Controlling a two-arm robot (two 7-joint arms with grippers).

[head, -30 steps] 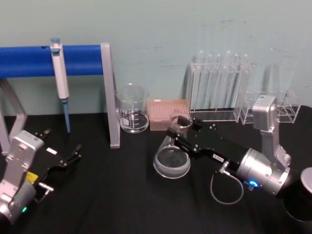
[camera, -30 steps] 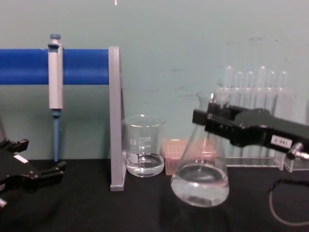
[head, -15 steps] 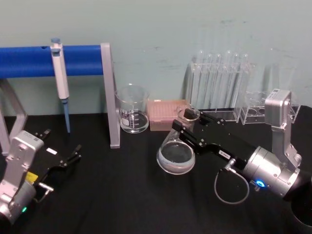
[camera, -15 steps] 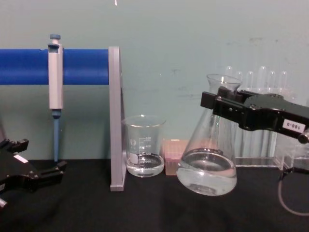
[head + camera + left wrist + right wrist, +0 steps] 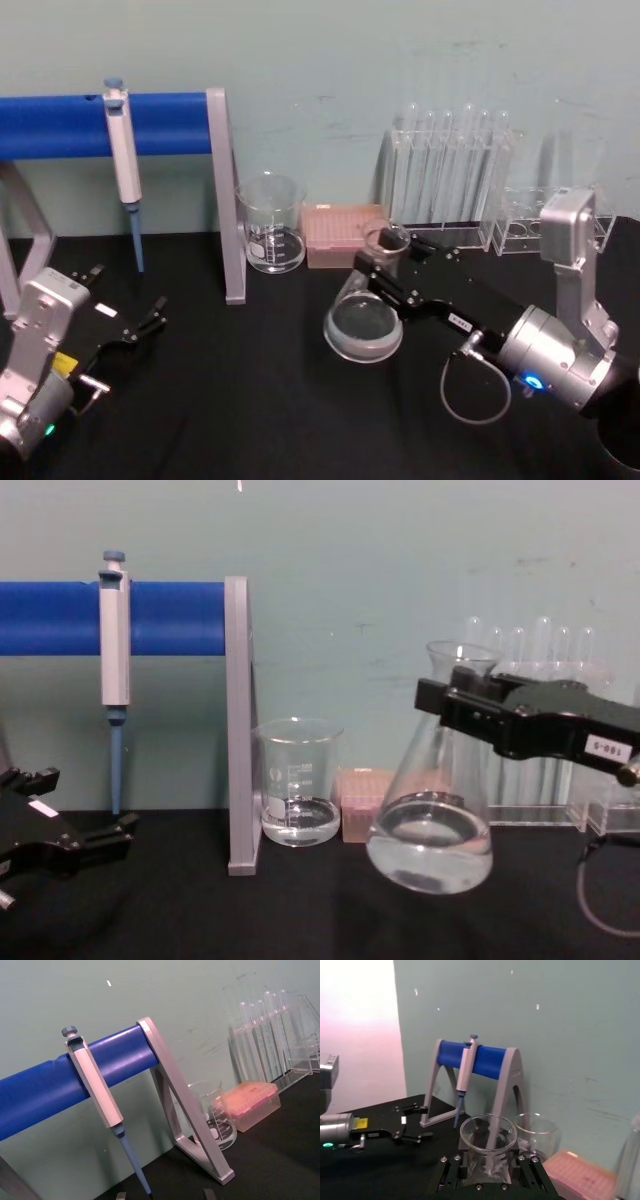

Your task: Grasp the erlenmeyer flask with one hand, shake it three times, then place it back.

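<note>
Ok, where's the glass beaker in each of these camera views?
Head view: glass beaker left of centre, between grey stand leg and pink box.
Left wrist view: between that leg and the pink box.
Right wrist view: just behind the erlenmeyer flask rim.
Chest view: near centre, right of the leg.
Shared landmark: pipette hanging on the blue bar.

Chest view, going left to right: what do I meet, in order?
left gripper → pipette → grey stand post → beaker → pink tip box → erlenmeyer flask, its neck clamped by the right gripper.
</note>
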